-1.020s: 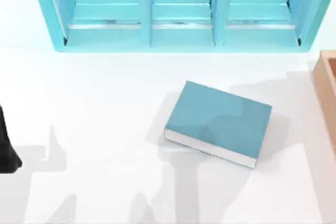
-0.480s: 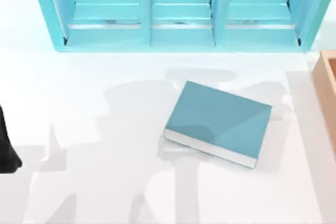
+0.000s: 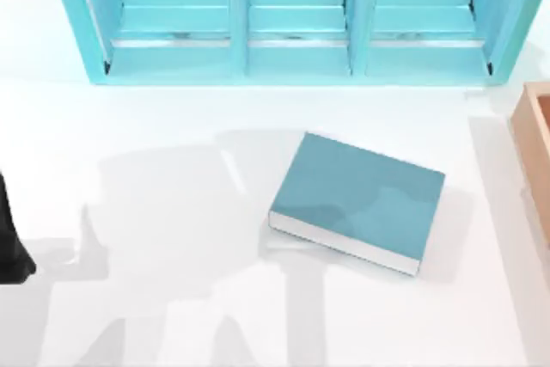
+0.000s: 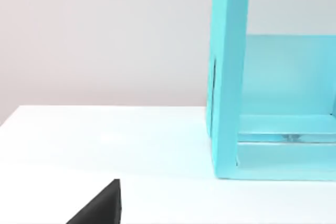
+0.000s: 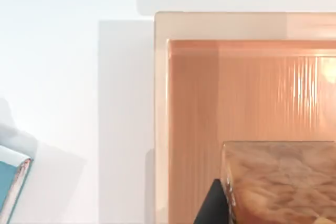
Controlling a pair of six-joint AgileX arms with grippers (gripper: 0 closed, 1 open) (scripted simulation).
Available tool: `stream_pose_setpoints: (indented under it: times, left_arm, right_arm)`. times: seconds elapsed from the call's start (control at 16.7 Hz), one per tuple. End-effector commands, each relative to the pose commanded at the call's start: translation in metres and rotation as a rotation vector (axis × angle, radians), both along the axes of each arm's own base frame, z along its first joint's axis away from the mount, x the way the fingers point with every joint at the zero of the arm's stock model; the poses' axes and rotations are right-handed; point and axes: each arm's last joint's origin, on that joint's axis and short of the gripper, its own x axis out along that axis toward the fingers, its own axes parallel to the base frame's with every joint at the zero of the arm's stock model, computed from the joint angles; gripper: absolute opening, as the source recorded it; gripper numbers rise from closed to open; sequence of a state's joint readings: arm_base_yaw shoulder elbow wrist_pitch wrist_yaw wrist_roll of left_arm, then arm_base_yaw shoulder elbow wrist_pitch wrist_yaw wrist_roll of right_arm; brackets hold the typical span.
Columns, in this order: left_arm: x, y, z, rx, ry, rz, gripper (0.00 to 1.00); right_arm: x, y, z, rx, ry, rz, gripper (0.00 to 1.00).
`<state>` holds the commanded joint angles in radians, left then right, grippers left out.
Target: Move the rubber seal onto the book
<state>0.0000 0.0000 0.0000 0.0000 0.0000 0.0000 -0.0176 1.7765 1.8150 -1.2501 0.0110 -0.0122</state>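
Centrally on the white tabletop [image 3: 172, 212] lies the teal-blue book [image 3: 357, 199], angled, white page edges showing, with a light-blue shelf unit [image 3: 292, 19] behind and a wooden box [image 3: 537, 143] at the right edge; tool states cannot be told.

No readable text, label or number anywhere (the book [image 3: 357, 199] cover plain teal; the shelf unit [image 3: 292, 15] likewise unmarked)

Book [image 3: 361, 195] showing teal-blue cover, white page edges. Shelf unit [image 3: 292, 15] showing plain light blue. Table [image 3: 155, 212] looking white. Wooden box [image 5: 236, 93] showing orange-tan grain; block [image 5: 283, 182] inside showing mottled brown.
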Motion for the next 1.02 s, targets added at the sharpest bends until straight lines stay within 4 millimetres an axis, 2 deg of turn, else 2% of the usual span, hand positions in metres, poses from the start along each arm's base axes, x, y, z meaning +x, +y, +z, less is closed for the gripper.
stream_pose_setpoints:
  times: [0.24, 0.42, 0.84, 1.02]
  left_arm:
    - [0.0, 0.0, 0.0, 0.0, 0.0, 0.0, 1.0]
    - [0.0, 0.0, 0.0, 0.0, 0.0, 0.0, 1.0]
    - [0.0, 0.0, 0.0, 0.0, 0.0, 0.0, 1.0]
    - [0.0, 0.0, 0.0, 0.0, 0.0, 0.0, 1.0]
  right_arm:
    - [-0.015, 0.037, -0.028, 0.022, 0.209, -0.005, 0.0]
    - [-0.018, 0.053, -0.05, 0.017, 0.335, -0.012, 0.0]
    - [-0.018, 0.054, -0.052, 0.019, 0.347, -0.018, 0.0]
    - [-0.008, 0.075, -0.061, 0.023, 0.342, -0.019, 0.0]
